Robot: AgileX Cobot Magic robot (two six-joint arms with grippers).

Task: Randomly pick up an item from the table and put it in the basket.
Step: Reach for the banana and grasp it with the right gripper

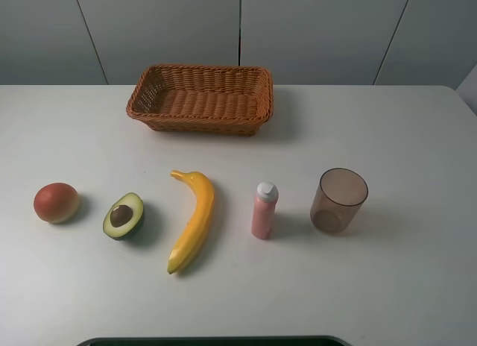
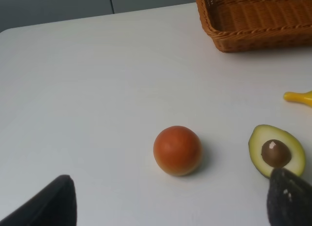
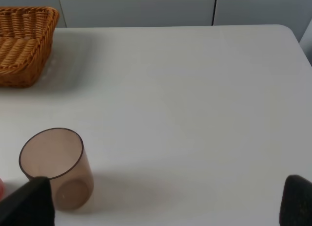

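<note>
The left gripper (image 2: 165, 206) is holding its jaws wide and gripping nothing; a round red-orange fruit (image 2: 177, 150) is sitting ahead of the gap between them, a halved avocado (image 2: 276, 150) is lying just beside one fingertip, and the banana (image 2: 298, 97) is resting on the table (image 1: 417, 286) outside that span, with the basket (image 2: 253, 21) lying farther ahead; closing from here is risking the wrong item; the right gripper (image 3: 161, 206) is likewise gaping empty, a brown cup (image 3: 56, 167) standing by one finger; the glossy, curved banana is likely to be slipping or rolling if pinched off-centre.
</note>
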